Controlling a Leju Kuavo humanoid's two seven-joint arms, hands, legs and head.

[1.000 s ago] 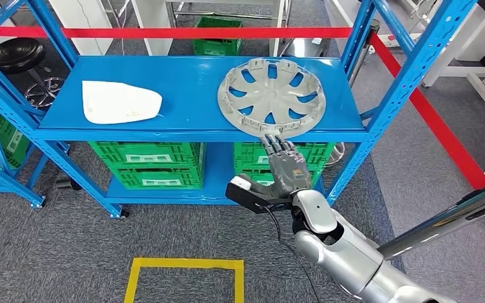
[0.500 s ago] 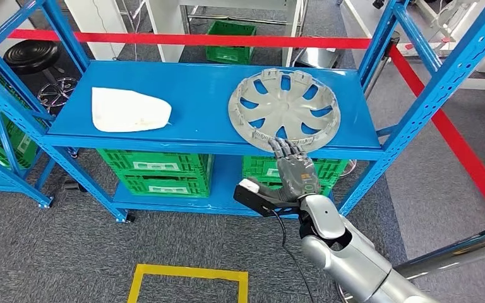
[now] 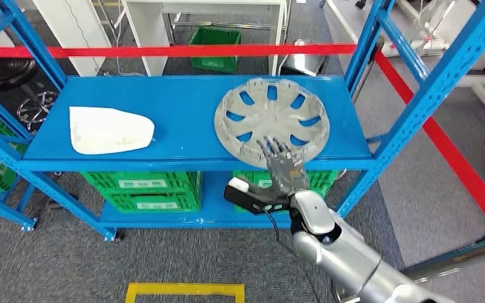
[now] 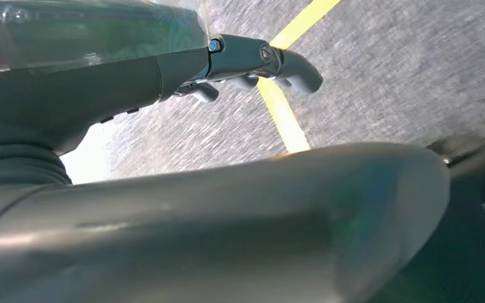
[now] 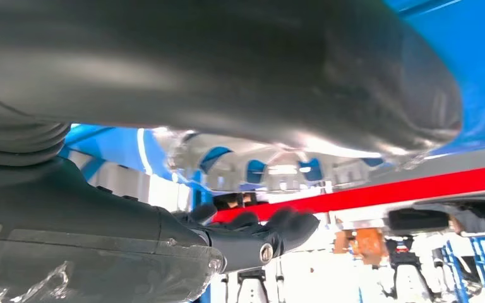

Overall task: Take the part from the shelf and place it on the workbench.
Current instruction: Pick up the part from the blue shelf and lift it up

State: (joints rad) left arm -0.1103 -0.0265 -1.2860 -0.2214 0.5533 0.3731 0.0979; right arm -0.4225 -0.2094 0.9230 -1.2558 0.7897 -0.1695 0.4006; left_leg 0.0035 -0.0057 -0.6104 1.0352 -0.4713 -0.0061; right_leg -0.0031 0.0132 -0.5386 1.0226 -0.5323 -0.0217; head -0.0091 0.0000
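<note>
A grey wheel cover [image 3: 271,117] lies flat on the right half of the blue shelf [image 3: 183,107]. A white curved panel [image 3: 108,130] lies on the shelf's left half. My right hand [image 3: 284,170] reaches up from below the shelf's front edge with fingers stretched and apart, its fingertips [image 3: 271,148] over the cover's near rim, holding nothing. In the right wrist view the cover [image 5: 271,167] sits just beyond the dark fingers [image 5: 252,227]. In the left wrist view my left hand [image 4: 252,60] hangs over the grey floor, fingers extended, with nothing in it.
Green crates [image 3: 145,189] fill the lower shelf level. Blue uprights [image 3: 417,95] frame the shelf on the right. A red barrier strip [image 3: 164,50] runs behind it, and a black stool [image 3: 6,69] stands at the far left. A yellow floor marking [image 3: 183,290] lies near my feet.
The view has shifted, so the camera moved. My right hand still reaches up from below the shelf's front edge and its fingertips lie over the cover's near rim.
</note>
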